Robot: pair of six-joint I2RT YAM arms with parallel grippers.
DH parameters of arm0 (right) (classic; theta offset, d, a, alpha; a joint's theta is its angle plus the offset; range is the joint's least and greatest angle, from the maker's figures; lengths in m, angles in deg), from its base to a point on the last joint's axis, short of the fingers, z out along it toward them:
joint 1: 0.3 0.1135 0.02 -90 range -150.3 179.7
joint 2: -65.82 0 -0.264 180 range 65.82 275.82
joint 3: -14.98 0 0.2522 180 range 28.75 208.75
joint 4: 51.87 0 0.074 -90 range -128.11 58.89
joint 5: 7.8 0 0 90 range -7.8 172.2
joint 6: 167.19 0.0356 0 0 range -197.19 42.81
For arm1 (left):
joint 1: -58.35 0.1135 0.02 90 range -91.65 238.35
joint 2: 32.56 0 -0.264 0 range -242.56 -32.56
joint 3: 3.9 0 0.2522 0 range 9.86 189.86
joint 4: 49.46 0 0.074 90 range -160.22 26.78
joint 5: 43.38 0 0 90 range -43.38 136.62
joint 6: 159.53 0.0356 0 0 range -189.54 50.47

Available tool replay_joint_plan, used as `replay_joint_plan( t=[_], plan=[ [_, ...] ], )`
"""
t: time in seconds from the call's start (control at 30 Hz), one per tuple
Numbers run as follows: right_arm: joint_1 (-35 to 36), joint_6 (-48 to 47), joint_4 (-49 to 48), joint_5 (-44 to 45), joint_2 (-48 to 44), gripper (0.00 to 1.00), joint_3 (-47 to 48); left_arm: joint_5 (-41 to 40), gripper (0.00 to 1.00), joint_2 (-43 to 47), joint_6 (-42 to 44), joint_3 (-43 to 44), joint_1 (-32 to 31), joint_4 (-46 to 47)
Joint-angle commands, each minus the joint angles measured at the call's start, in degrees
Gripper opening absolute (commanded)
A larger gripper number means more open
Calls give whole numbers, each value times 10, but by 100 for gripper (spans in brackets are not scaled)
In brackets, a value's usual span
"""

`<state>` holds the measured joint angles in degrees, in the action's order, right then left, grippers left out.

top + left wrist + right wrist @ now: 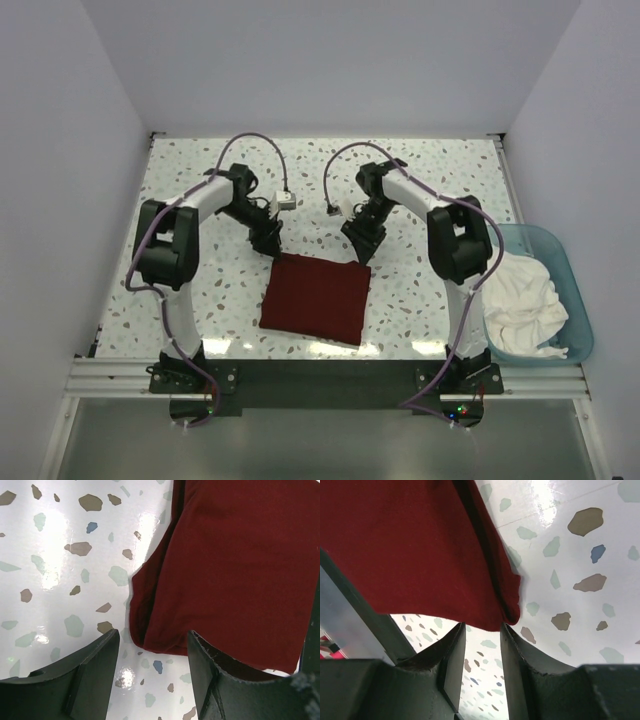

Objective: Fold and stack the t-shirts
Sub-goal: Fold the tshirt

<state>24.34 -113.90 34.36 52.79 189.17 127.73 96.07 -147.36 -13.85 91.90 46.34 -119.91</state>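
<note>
The maroon t-shirt [316, 298] lies folded into a rectangle on the table's near middle. Its far left corner [150, 630] shows between the fingertips of my left gripper [152, 650], which is open. My right gripper [482, 630] hovers at the shirt's far right corner [507, 607], open, with nothing in the gap. From above, the left gripper [266, 243] and the right gripper [360, 246] both stand at the shirt's far edge. The white t-shirt [520, 300] sits crumpled in the light blue tub [575, 290].
The light blue tub stands at the table's right edge beside the right arm's base. Speckled tabletop [200, 180] lies around the folded shirt. White walls close in the far side and both flanks.
</note>
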Motion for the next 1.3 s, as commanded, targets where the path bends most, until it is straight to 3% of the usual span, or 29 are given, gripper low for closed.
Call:
replay_joint_plan(
  t=[0.0, 0.27, 0.37, 0.4, 0.6, 0.9, 1.1, 1.27],
  plan=[
    [1, -15, 13, 7, 8, 37, -8, 20, 61, -10, 11, 14, -6, -5],
    [1, -14, -2, 13, 21, 37, -16, 15, 58, -22, 16, 9, -10, -3],
    [1, -20, 1, 20, 22, 17, -12, 10, 46, -25, 17, 11, -11, -2],
    [1, -21, 1, 26, 21, 3, -12, 6, 36, -25, 18, 11, -10, -3],
    [-4, -32, -10, 64, -16, 0, -11, -1, 0, -24, 18, 29, 1, -10],
    [-20, -8, -113, 164, -53, 0, -15, -9, 0, -26, -28, 62, 16, 31],
    [-26, 21, -224, 252, -9, 0, 5, -55, 0, -76, -131, 80, 18, 159],
    [-28, 45, -265, 284, 32, 0, 71, -103, 1, -131, -182, 133, 24, 201]
  ],
)
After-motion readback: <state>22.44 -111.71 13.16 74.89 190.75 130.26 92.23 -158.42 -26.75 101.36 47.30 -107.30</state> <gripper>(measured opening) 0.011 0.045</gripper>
